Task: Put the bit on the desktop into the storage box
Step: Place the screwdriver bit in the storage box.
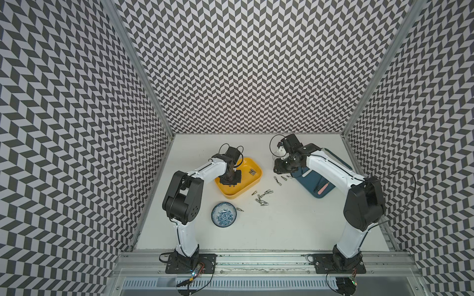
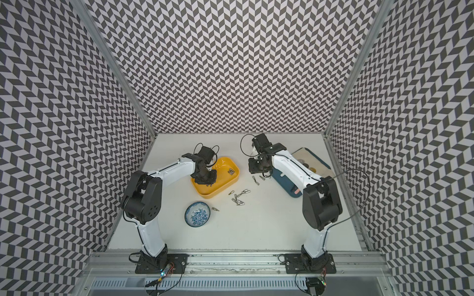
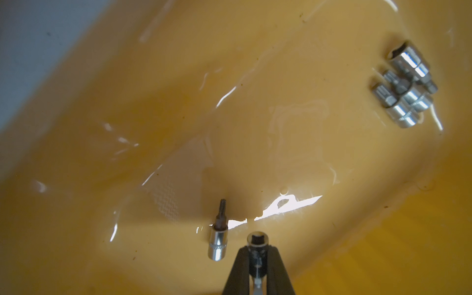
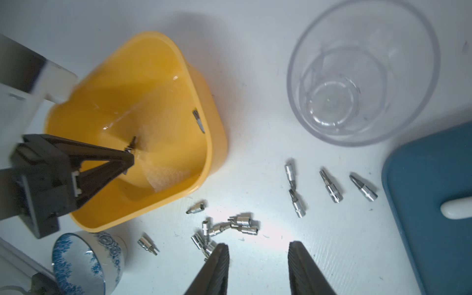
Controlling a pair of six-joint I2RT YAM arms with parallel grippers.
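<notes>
Where the bench (image 1: 282, 225) lies nearest, a blue-and-white bowl (image 1: 224, 214) stands left of centre, one lone bit (image 1: 239, 209) just beside it on the right. Farther in, a heap of bits (image 1: 262, 197) lies on the bench, near the storage box (image 1: 246, 191) but outside its right wall.

Left tool (image 3: 256, 251) hangs inside the storage box, jaws together, clamped on a held bit (image 3: 256, 240). Cannot tell if that bit touches the box floor. A loose bit (image 3: 217, 240) lies on the box floor just beside it; three more bits (image 3: 406, 89) lie bunched, touching, at the far right end of the box.

Right of the box, a row of bits (image 1: 281, 178) lies on the bench. Right tool (image 4: 258, 252) hovers above the bench, jaws apart. A dark-blue board (image 4: 429, 173) lies to its right. Farthest, a clear cup (image 4: 362, 74) stands upright.
</notes>
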